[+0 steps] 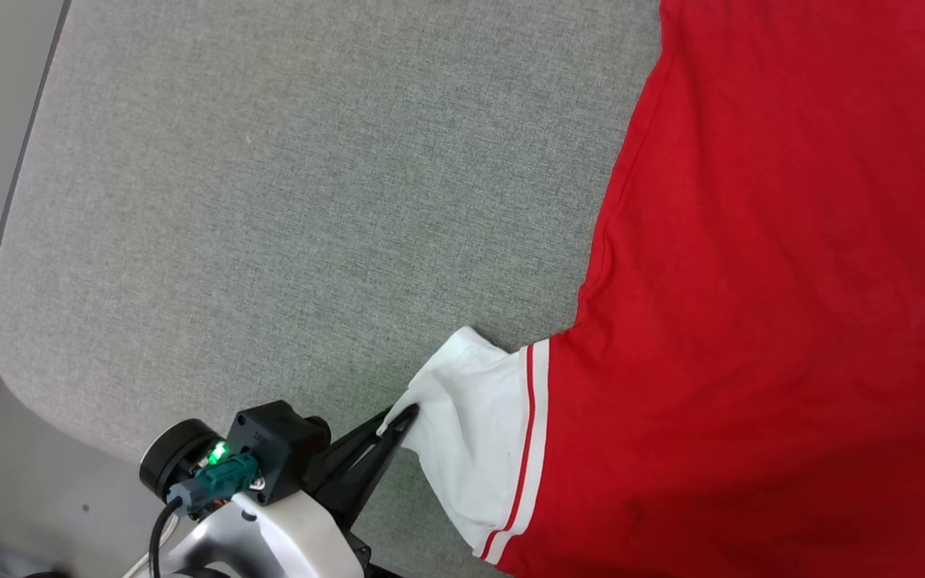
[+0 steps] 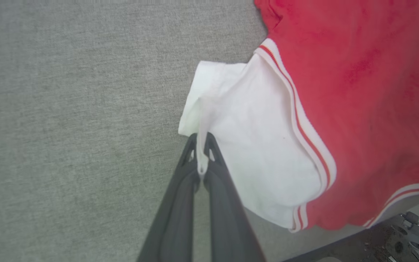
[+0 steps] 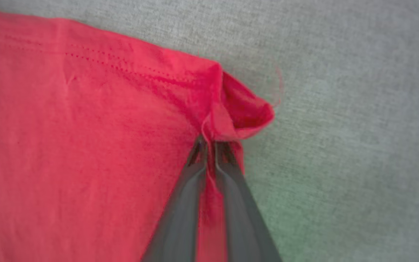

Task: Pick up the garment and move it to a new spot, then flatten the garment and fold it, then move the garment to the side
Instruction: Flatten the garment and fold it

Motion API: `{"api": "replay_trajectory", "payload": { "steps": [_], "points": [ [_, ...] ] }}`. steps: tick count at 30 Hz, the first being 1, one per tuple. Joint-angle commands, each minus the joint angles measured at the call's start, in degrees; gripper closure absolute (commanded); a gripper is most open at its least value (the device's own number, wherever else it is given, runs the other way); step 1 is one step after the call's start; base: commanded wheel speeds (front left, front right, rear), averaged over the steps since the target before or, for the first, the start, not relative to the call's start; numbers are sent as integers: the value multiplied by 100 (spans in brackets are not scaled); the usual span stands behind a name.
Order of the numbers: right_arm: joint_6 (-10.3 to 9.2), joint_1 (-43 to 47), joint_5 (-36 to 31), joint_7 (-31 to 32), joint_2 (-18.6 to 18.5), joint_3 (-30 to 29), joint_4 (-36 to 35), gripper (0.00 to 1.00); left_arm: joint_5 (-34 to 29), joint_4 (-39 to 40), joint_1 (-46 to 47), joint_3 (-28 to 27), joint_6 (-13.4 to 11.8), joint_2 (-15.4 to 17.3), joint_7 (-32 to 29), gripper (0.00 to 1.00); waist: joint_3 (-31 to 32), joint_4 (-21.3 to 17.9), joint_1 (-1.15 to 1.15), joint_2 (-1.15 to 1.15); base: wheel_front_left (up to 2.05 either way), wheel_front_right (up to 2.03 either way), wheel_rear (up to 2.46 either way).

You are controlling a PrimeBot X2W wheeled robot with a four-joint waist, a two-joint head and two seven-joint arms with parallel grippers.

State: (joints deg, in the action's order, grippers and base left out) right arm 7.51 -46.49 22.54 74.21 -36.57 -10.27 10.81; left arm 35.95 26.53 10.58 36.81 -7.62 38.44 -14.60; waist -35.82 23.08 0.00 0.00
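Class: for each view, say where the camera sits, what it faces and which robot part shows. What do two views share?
Head view: on the head, facing down at the grey surface and the garment; left gripper shows.
Left wrist view: on the left wrist, facing along its fingers, shut on the white sleeve.
Right wrist view: on the right wrist; right gripper pinches a red corner.
Shared: head and left wrist views show that sleeve.

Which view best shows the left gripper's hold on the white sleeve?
Left wrist view: close up, left gripper shut on the white sleeve edge. Head view shows it smaller. Right wrist view has the red hem corner instead.
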Motion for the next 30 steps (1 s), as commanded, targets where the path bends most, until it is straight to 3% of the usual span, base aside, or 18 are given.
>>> {"api": "replay_trajectory", "payload": {
  "steps": [1, 10, 18, 23, 30],
  "points": [
    [-5, 390, -50, 74, 138, 112, 181, 100, 10, -14, 66, -15, -13, -38, 26, 100, 39, -9, 0, 0, 0, 0, 0],
    [-5, 816, 32, -261, 59, 244, 313, 100, 113, -182, -50, -121, -96, -1, 112, 100, 726, -319, 0, 0, 0, 0, 0],
    [-5, 1578, 445, -532, 278, 329, 453, 100, 332, -407, -354, -220, -220, 50, 189, 100, 1536, -825, 0, 0, 0, 0, 0],
    [-5, 2150, 724, -527, 338, 435, 237, 100, 415, -555, -641, -326, -333, 192, 277, 100, 1941, -1164, 0, 0, 0, 0, 0],
    [-5, 3320, 1112, -752, 683, 76, -229, 100, 535, -727, -924, -421, -410, 227, 454, 100, 2469, -1564, 0, 0, 0, 0, 0]
  ]
}}
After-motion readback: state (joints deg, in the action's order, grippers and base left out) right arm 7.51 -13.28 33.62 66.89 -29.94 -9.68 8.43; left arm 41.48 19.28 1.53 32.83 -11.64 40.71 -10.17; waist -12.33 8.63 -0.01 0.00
